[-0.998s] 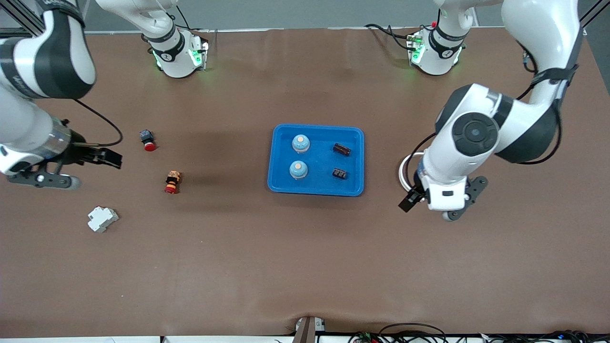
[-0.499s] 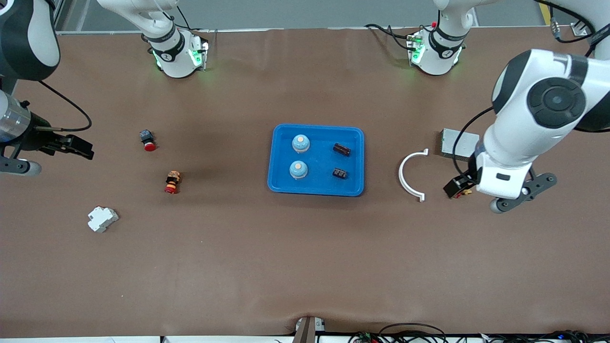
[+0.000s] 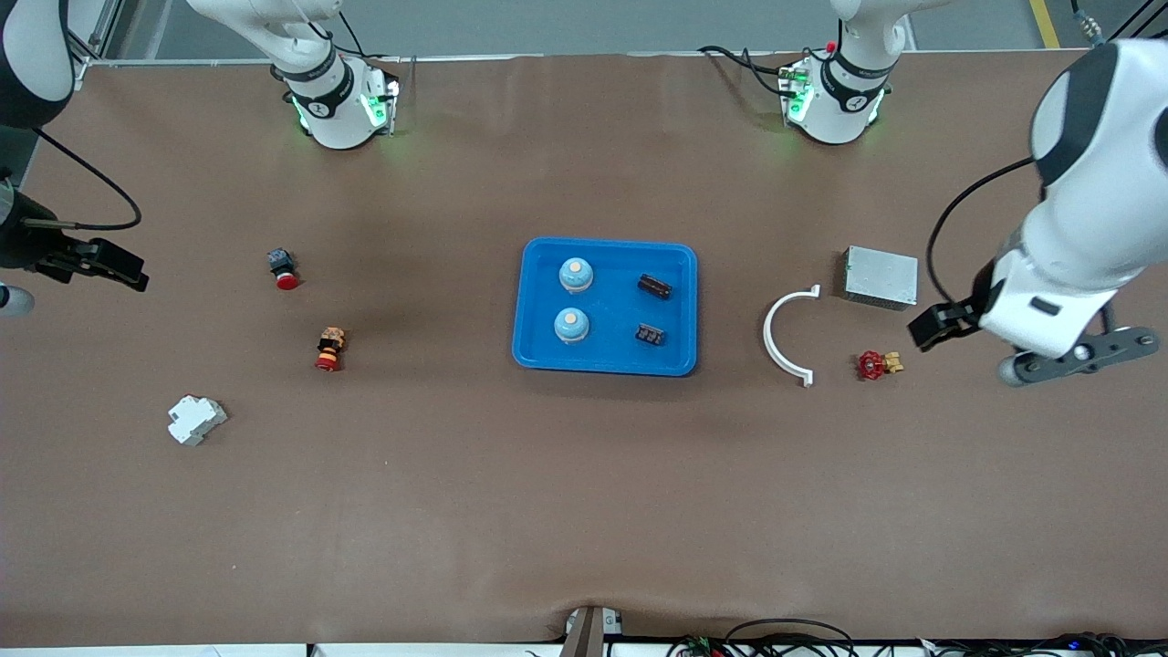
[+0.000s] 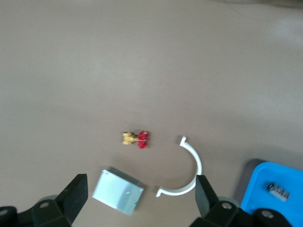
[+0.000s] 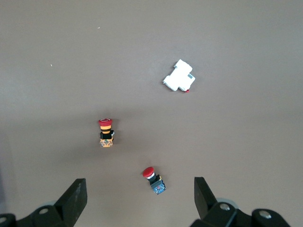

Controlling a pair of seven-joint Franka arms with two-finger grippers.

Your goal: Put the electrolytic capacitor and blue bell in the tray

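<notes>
The blue tray point(image 3: 606, 306) is seen at the middle of the brown table point(image 3: 547, 502), and its corner shows in the left wrist view point(image 4: 279, 189). Four small parts lie in it. Two blue bells point(image 3: 576, 273) point(image 3: 571, 325) with pale orange tops sit in the half toward the right arm's end, one at 12 o'clock from the other. Two dark electrolytic capacitors point(image 3: 654, 286) point(image 3: 649, 334) lie in the half toward the left arm's end, apart from each other; their markings cannot be made out.

At 3 o'clock from the tray, a white half-ring clamp point(image 3: 787, 334) point(image 4: 187, 168) lies flat. A red-handled brass valve point(image 3: 877, 365) point(image 4: 136, 139) is found just beside it toward the left arm's end, and a grey metal box point(image 3: 881, 276) point(image 4: 117, 191) is placed at 12 o'clock from the valve.

At 9 o'clock from the tray, a red push button on a blue body point(image 3: 283, 268) point(image 5: 153, 179) is seen, with a red and orange push button point(image 3: 330, 349) point(image 5: 106, 132) nearer the front camera and a white circuit breaker point(image 3: 195, 419) point(image 5: 179, 76) nearer still.

The left gripper point(image 3: 944, 325) point(image 4: 142, 198) is held over bare table near the grey metal box, its fingers spread wide with nothing between them. The right gripper point(image 3: 105, 263) point(image 5: 137, 198) is held over bare table at the right arm's end, likewise spread and holding nothing.
</notes>
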